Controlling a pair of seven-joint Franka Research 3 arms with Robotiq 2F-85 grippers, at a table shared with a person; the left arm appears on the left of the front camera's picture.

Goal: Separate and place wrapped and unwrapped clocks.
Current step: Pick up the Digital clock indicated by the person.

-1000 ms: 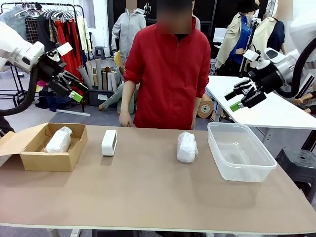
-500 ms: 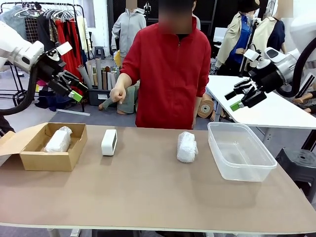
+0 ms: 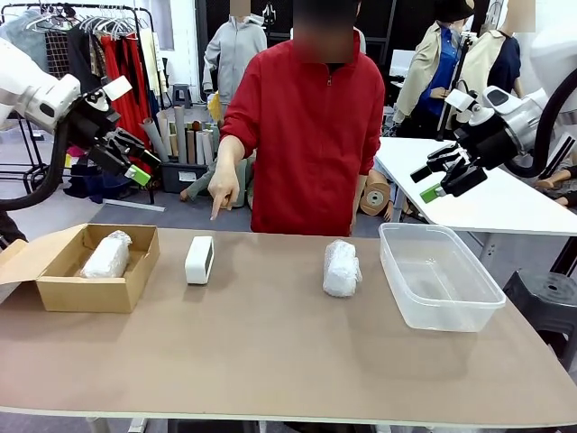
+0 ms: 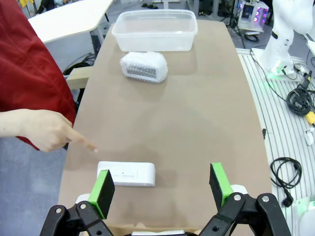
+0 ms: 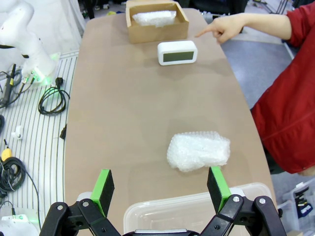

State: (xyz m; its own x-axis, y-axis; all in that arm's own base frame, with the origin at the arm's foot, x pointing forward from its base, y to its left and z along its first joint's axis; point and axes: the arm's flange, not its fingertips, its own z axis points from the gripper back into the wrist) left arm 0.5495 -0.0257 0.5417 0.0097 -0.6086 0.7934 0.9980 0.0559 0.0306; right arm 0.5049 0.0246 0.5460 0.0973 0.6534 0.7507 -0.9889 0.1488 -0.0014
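Nearest me, my two grippers hang high over the table ends. The left gripper [image 4: 162,189] has its jaws spread wide with nothing between them, above the box end. The right gripper [image 5: 160,189] is just as wide and just as empty, above the tub end.

Down on the table [image 3: 270,361], here's the row. On my left is the cardboard box [image 3: 90,293], with one wrapped clock [image 3: 107,254] lying inside it. Just beside the box the bare clock [image 3: 199,260] stands alone on the tabletop. Further right the second wrapped clock [image 3: 341,268] lies loose, near the clear tub [image 3: 469,316] but not touching it, and the tub has nothing in it.

And here's the change at the far edge! The person's hand [image 3: 222,193] was down by the side a second ago. It has come up, and a forefinger now aims down at the bare clock without touching it.

I read that as my cue: the bare clock moves next, and my left gripper is the closer one. My guess is it belongs in the tub, since the box already holds a wrapped one.
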